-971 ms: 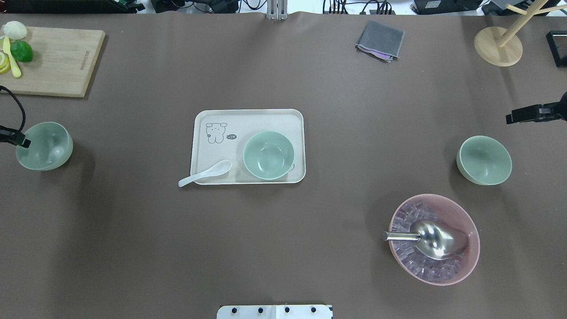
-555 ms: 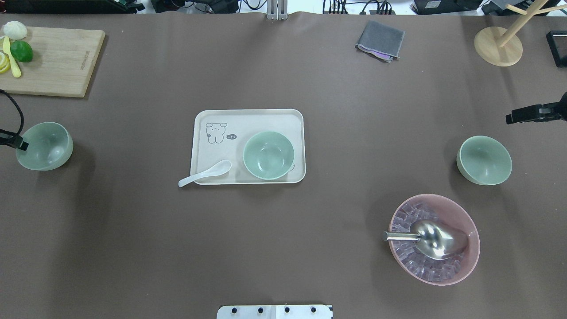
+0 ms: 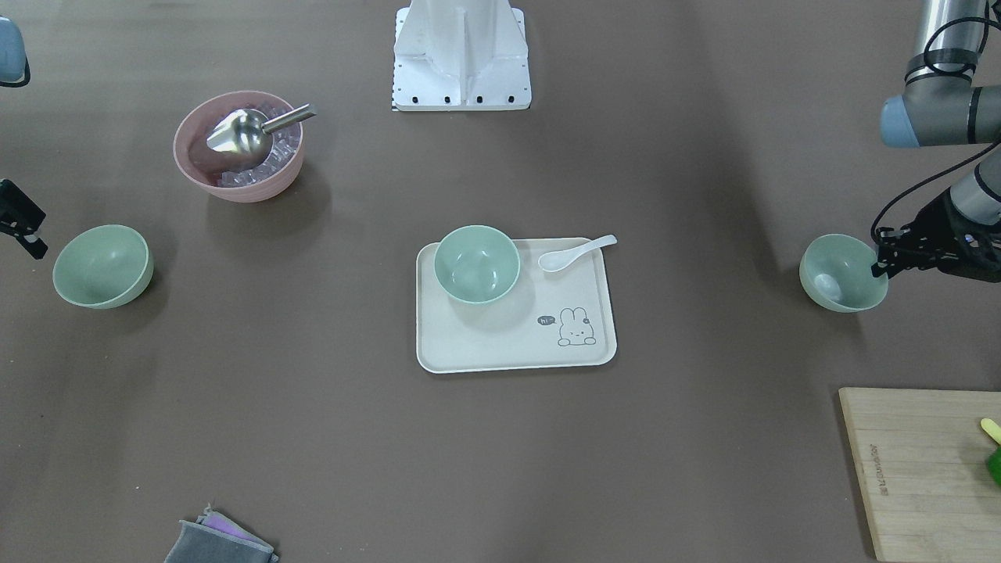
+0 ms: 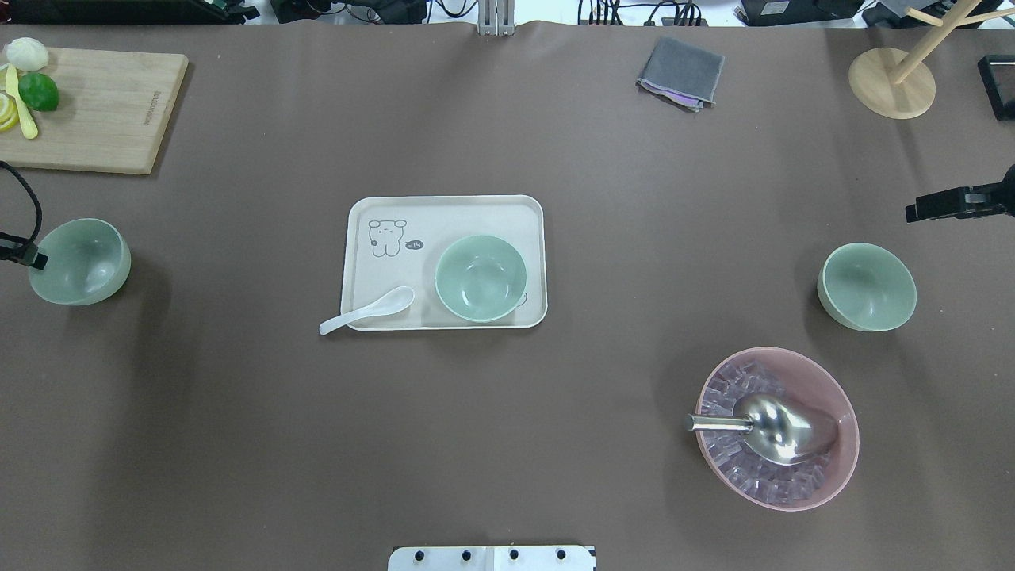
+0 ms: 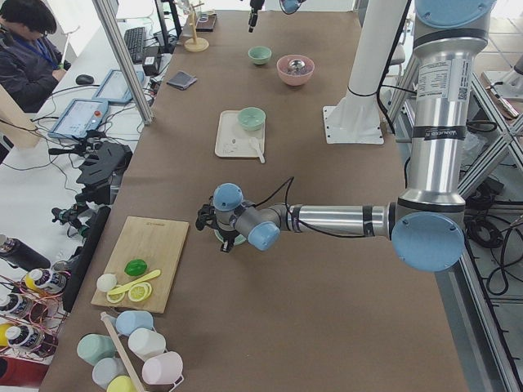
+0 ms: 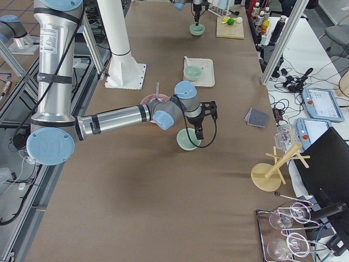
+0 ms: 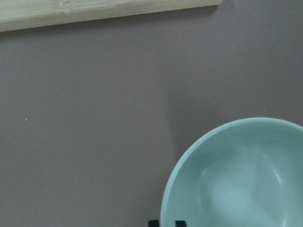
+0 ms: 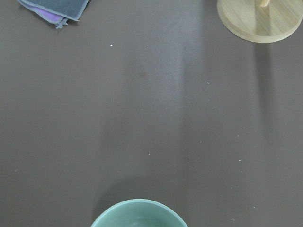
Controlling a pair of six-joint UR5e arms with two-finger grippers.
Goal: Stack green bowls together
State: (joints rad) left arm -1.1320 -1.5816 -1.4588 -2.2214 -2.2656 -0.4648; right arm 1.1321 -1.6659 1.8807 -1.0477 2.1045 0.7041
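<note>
The left arm stretches low over the surface, its left tool (image 3: 877, 266) narrow astride the rim of the left green bowl (image 3: 843, 274), well left of the tray (image 3: 508, 352); whether it grips, I cannot tell. The right tool (image 4: 913, 212) hangs near the right green bowl (image 4: 867, 287), well right of the tray, its opening unreadable. 1 middle green bowl (image 4: 480, 278) sits on the tray.

The brown desk (image 4: 238, 436) carries a cream tray (image 4: 476, 214) at its middle, with the left green bowl (image 4: 79, 262) and the right green bowl (image 4: 867, 286) well apart near its ends. A pink bowl (image 4: 850, 444) sits near the right one. Along the far edge lie a wooden cutting board (image 4: 103, 111), a folded grey cloth (image 4: 680, 71) and a round wooden stand base (image 4: 880, 91).
</note>
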